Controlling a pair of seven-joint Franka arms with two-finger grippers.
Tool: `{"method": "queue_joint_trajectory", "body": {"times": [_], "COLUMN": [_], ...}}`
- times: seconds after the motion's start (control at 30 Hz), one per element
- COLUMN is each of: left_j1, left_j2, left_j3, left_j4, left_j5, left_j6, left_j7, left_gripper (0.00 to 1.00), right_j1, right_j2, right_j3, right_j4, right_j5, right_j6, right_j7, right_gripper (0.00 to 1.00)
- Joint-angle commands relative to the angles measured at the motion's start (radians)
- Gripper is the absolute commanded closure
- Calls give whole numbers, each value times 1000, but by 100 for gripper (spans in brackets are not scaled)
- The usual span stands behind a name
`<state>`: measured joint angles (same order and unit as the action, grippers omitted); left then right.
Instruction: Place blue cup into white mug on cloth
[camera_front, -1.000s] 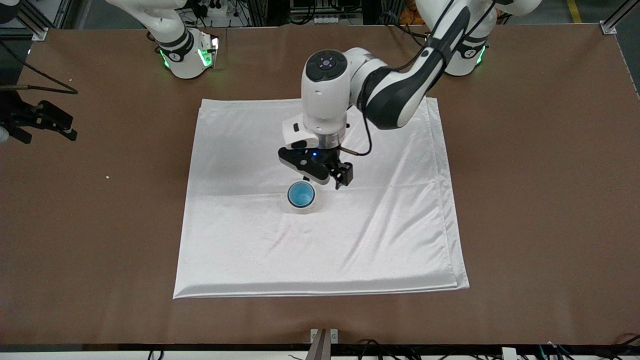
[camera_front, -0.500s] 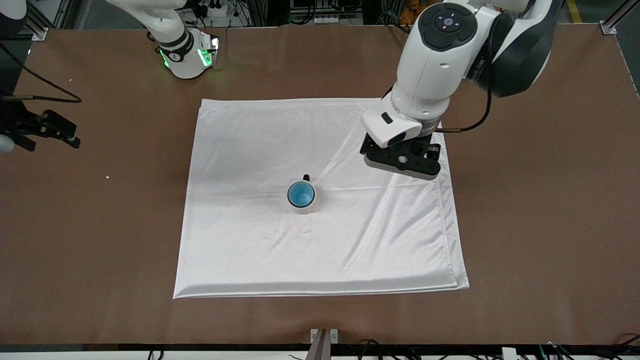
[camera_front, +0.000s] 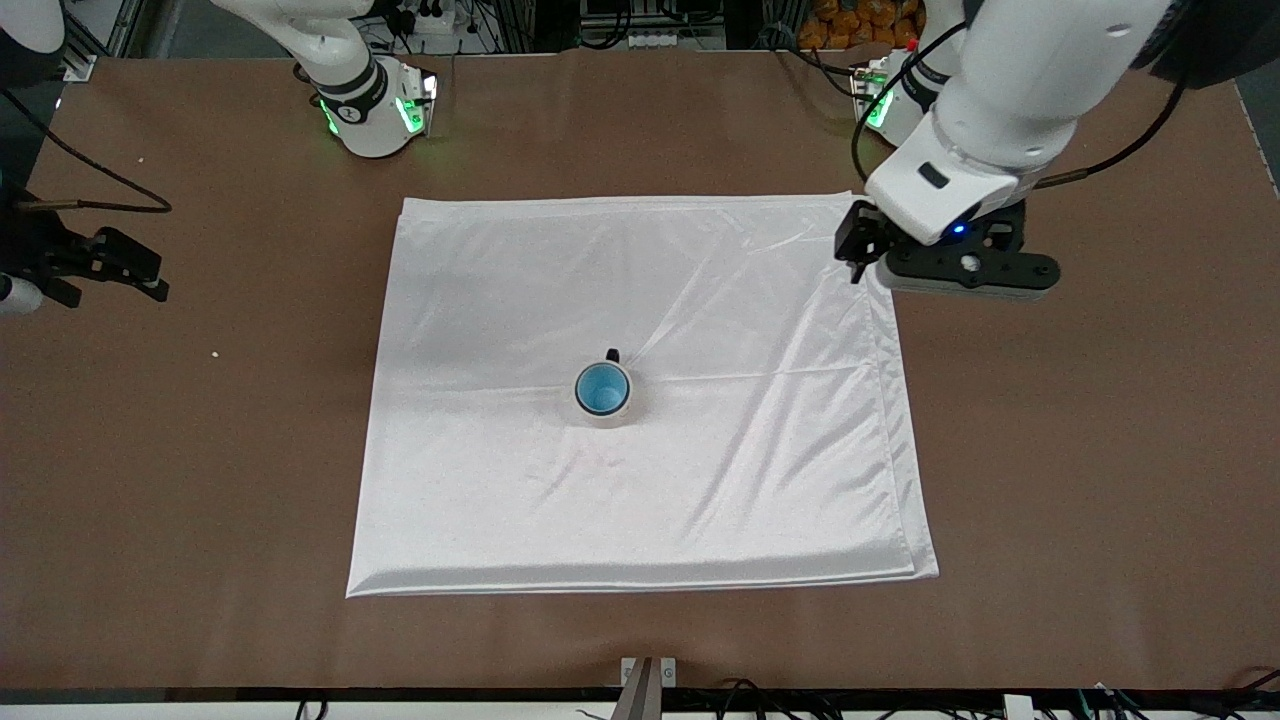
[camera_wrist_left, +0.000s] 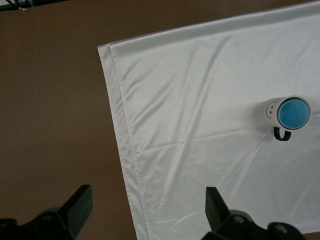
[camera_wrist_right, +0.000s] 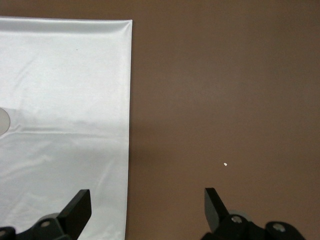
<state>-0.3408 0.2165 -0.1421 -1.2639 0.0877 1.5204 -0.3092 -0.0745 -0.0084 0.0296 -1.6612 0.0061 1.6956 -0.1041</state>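
The blue cup (camera_front: 602, 388) sits upright inside the white mug (camera_front: 624, 408), whose dark handle points toward the robots' bases. The mug stands near the middle of the cloth (camera_front: 700, 480). My left gripper (camera_front: 868, 252) is open and empty, up in the air over the cloth's edge at the left arm's end of the table. In the left wrist view, my left gripper (camera_wrist_left: 147, 200) shows the cloth (camera_wrist_left: 200, 100), the mug (camera_wrist_left: 271, 109) and the cup (camera_wrist_left: 293, 113). My right gripper (camera_front: 150, 277) waits open and empty over bare table off the cloth; in its wrist view (camera_wrist_right: 147, 200) it straddles the cloth's edge (camera_wrist_right: 65, 75).
The brown table (camera_front: 1100, 450) surrounds the cloth. A small white speck (camera_front: 214, 354) lies near the right gripper and shows in the right wrist view (camera_wrist_right: 225, 164). The arm bases (camera_front: 375, 110) stand along the table's back edge. A metal bracket (camera_front: 648, 675) sits at the front edge.
My left gripper has lifted away from just above the mug and swung toward the left arm's end of the table. The blue cup stays in the mug. The right gripper has shifted slightly.
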Motion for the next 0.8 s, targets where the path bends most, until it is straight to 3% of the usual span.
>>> {"method": "queue_joint_trajectory", "body": {"times": [0.0, 0.33, 0.6, 0.77], "left_j1": [60, 45, 17, 16], "left_j2": [-78, -147, -157, -164], "left_j3": [-4, 58, 160, 177], "left_j4": [-32, -38, -43, -61], "left_j5": [-29, -31, -89, -88], "left_j6": [-69, -177, -183, -183], "left_j7": [64, 51, 84, 94], "left_gripper": [0, 0, 0, 0], "right_j1": [9, -2, 1, 4], "right_j2": [1, 1, 1, -1], "right_j3": [-8, -8, -8, -8], "right_j4": [-26, -35, -37, -35], "right_j5": [-3, 0, 0, 0], "right_j6": [36, 38, 15, 3], "right_j7": [-9, 18, 58, 58], "right_gripper": [0, 0, 0, 0]}}
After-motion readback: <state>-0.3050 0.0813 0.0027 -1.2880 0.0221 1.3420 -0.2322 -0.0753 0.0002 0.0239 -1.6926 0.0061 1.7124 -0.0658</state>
